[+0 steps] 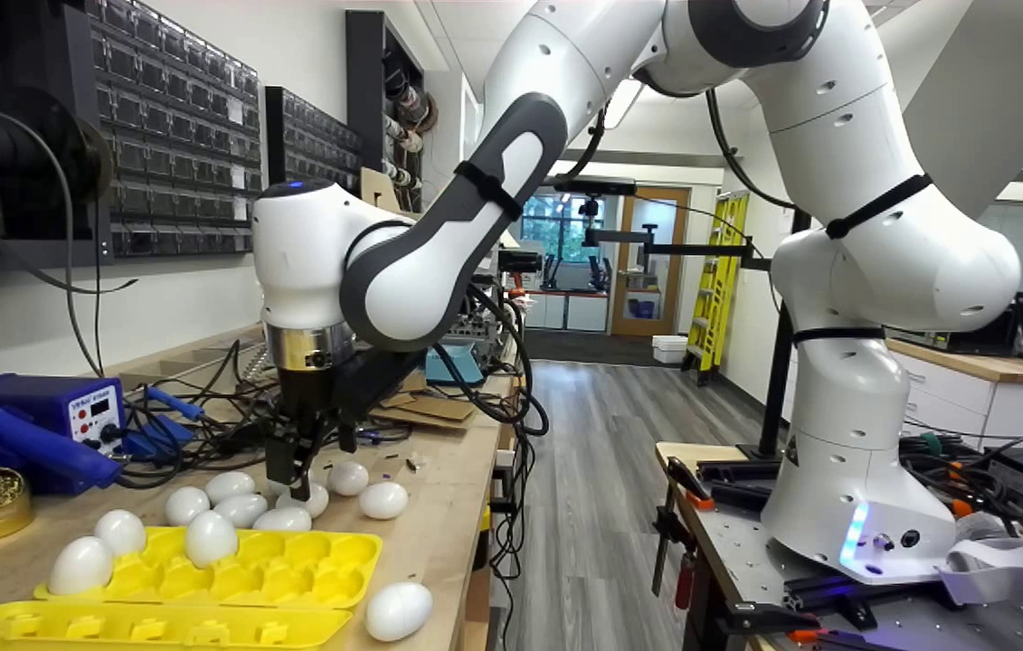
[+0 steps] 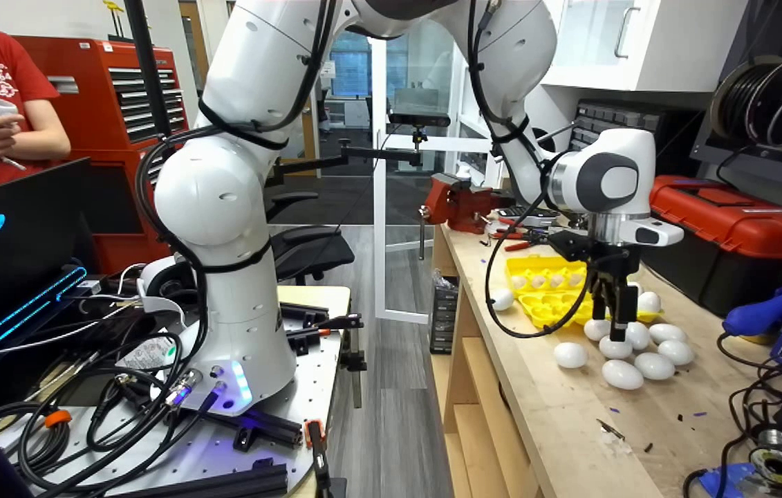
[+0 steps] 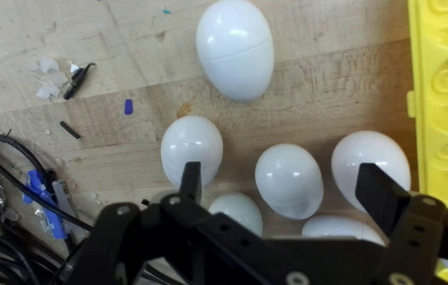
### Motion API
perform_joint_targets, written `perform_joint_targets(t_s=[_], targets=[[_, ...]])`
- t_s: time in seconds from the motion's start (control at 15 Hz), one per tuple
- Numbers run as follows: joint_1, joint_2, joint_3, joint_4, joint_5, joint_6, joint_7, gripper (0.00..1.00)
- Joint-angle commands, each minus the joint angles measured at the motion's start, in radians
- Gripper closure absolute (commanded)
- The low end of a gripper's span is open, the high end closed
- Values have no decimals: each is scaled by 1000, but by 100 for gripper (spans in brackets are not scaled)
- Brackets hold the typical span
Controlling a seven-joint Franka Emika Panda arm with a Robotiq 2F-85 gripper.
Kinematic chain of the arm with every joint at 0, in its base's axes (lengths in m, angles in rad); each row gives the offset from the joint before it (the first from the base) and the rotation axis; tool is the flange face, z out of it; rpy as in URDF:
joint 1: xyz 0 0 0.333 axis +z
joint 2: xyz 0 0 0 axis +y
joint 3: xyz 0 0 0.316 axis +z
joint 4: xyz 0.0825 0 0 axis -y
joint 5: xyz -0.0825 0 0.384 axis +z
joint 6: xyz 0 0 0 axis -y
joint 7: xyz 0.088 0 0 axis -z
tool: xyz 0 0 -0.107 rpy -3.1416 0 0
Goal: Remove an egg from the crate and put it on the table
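The yellow crate point(image 1: 294, 593) lies open on the light-wood table point(image 1: 439, 515), and its edge shows in the wrist view point(image 3: 426, 130). A white egg point(image 1: 211, 540) stands in a cup; two more eggs are at the crate's left end, in or beside cups. Several white eggs lie on the table beside the crate. My gripper point(image 3: 280, 170) is open and empty above this cluster, pointing down; it shows in both exterior views point(image 1: 323, 463) point(image 2: 610, 324). One egg point(image 3: 289, 181) shows between the fingertips; eggs show behind each fingertip. The gripper hides parts of other eggs.
A lone egg point(image 1: 398, 611) lies near the table edge by the crate. A blue soldering station point(image 1: 68, 407) and tangled cables lie along the wall. A red-lidded toolbox point(image 2: 743, 228) and a red vise point(image 2: 456, 204) also stand on the bench. A black cable point(image 2: 501, 318) hangs from the arm.
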Motion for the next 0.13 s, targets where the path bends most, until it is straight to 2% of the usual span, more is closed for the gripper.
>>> perform_joint_targets(t_s=[0.0, 0.07], targets=[[-2, -9, 2, 1, 0, -3, 0, 0], [-2, -15, 3, 1, -1, -3, 1, 0]])
